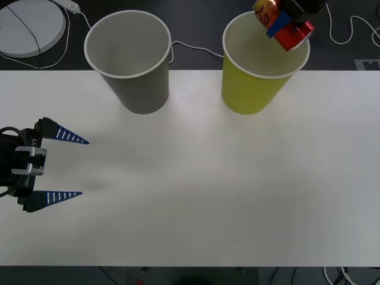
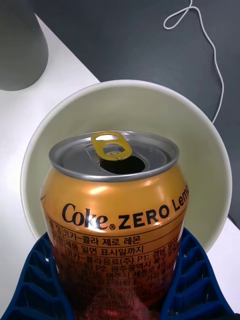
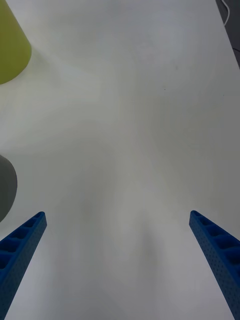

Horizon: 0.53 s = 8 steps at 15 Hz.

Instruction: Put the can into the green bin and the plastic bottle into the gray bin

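Nearest the front camera, at nine o'clock on the white table, the left gripper waits with fingers spread wide. At one o'clock the right gripper holds the can above the green bin; the gray bin stands at eleven. Right wrist view: blue fingers clamp the can over the green bin's mouth. Left wrist view: open fingers hover over bare table.

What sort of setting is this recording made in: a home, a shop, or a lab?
Probably a lab or test bench: a plain white table holds just two bins, gray bin and green bin. Loose white cables trail on the dark floor behind.
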{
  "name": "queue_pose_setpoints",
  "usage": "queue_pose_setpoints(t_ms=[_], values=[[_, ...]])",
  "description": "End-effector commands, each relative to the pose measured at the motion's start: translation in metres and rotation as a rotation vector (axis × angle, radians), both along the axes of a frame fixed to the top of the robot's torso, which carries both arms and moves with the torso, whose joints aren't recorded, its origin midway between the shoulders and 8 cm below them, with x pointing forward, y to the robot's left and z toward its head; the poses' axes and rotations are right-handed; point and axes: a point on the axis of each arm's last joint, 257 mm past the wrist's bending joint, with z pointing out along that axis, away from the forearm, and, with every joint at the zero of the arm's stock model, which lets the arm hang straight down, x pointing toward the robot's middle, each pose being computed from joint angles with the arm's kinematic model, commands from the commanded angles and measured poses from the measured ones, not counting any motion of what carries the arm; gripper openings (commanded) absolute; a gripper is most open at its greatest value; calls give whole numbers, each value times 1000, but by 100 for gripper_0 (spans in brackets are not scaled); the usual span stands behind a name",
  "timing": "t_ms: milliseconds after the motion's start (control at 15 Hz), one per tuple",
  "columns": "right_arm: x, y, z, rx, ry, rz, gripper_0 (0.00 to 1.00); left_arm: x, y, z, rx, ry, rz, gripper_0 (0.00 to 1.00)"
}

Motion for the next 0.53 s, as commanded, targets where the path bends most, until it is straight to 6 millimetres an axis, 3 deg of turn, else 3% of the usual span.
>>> queue_pose_setpoints(t_ms=[67,200,267,333,533], values=[[0,4,-1,-31,-10,57,8,0,0,0,0,0,0,100],[-1,5,-2,-56,-17,100,72,0,0,0,0,0,0,100],[-1,6,-1,-60,-20,111,94,0,0,0,0,0,0,100],[-2,7,-2,-58,-17,116,100,0,0,0,0,0,0,100],[-5,7,0,-47,-15,124,100,0,0,0,0,0,0,100]])
